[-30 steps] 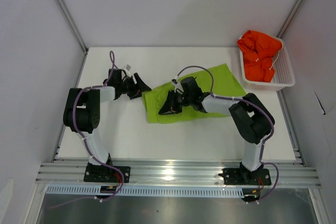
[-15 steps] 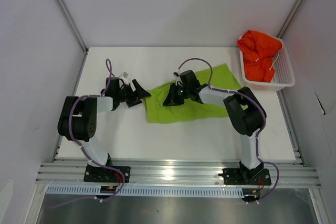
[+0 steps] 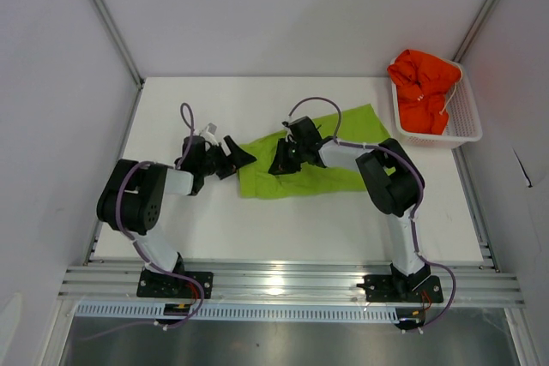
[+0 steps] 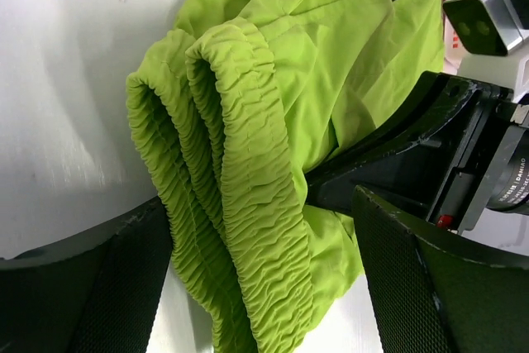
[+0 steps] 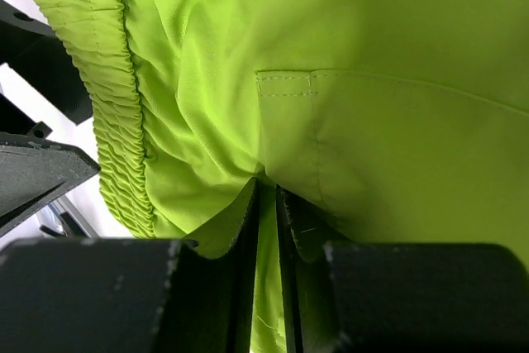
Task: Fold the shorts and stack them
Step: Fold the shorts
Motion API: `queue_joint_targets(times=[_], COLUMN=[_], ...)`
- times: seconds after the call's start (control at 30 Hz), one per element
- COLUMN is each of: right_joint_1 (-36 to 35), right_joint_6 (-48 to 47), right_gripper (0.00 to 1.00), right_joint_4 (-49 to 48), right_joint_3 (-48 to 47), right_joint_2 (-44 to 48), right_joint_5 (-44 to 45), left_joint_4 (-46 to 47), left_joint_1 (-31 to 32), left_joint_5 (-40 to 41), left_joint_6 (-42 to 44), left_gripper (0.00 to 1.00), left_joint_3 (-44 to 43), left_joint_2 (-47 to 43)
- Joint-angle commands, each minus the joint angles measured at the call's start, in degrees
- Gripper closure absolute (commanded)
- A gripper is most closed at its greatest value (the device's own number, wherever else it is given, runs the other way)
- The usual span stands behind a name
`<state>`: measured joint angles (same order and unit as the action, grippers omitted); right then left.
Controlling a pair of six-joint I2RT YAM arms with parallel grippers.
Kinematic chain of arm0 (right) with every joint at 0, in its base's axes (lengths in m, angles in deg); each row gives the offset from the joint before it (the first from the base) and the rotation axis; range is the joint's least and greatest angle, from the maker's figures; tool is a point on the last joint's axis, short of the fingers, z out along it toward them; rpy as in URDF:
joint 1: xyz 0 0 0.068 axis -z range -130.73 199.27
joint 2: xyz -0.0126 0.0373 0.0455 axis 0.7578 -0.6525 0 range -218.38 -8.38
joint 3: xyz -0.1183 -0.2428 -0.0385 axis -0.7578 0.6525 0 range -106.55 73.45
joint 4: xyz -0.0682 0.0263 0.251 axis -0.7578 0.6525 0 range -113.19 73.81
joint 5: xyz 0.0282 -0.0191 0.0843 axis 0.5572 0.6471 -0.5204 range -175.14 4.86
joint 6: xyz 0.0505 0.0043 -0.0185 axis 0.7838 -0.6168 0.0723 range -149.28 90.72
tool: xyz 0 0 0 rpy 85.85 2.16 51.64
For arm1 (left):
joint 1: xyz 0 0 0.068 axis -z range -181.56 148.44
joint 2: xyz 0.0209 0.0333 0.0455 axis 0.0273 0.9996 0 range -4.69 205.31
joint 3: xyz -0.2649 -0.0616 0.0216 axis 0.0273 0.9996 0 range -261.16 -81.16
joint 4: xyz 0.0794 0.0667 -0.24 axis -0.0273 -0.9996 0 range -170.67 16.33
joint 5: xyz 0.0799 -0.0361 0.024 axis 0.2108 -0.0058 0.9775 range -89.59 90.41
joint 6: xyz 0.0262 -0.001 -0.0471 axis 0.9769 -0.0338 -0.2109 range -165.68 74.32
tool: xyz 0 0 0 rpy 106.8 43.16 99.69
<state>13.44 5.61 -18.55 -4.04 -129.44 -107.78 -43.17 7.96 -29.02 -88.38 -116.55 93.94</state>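
In the middle of the bench [image 3: 257,220], the lime green shorts [image 3: 364,126] lie flat, slanting from near left toward far right. Their gathered waistband [image 4: 240,163], doubled over, forms the left edge. The right hand [image 3: 279,165] is pinched tight on a fold of green cloth just inside that edge. The left hand [image 3: 240,159], fingers apart, straddles the waistband. White bench shows along the near side and far left. The orange-red shorts [image 3: 422,87] sit heaped in a white basket [image 3: 467,122] at the far right corner.
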Motion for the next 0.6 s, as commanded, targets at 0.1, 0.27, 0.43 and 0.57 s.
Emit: queue_joint_targets(times=[0.1, 0.27, 0.43, 0.57], right_joint_1=[-0.2, -0.2, -1.16, -2.48], right_joint_6=[-1.06, 0.08, 1.31, 2.46], right_gripper=[0.83, 0.83, 0.83, 0.84], right_joint_4=[0.37, -0.6, -1.66, -2.09], right_joint_3=[0.5, 0.85, 1.03, 0.24], right_joint_2=[-2.96, -3.22, -3.22, -3.57], right_joint_5=[1.19, 0.22, -0.04, 0.05], left_joint_4=[3.93, 9.22, 10.9, 5.48], left_joint_1=[1.03, 0.94, 1.03, 1.03], left_joint_5=[5.96, 4.21, 3.5, 3.15], left_joint_6=[-0.02, -1.16, -2.39, -1.26], left_gripper=[0.16, 0.35, 0.5, 0.74], left_joint_3=[3.66, 4.02, 3.5, 0.86], left_joint_2=[3.59, 5.61, 7.1, 6.76])
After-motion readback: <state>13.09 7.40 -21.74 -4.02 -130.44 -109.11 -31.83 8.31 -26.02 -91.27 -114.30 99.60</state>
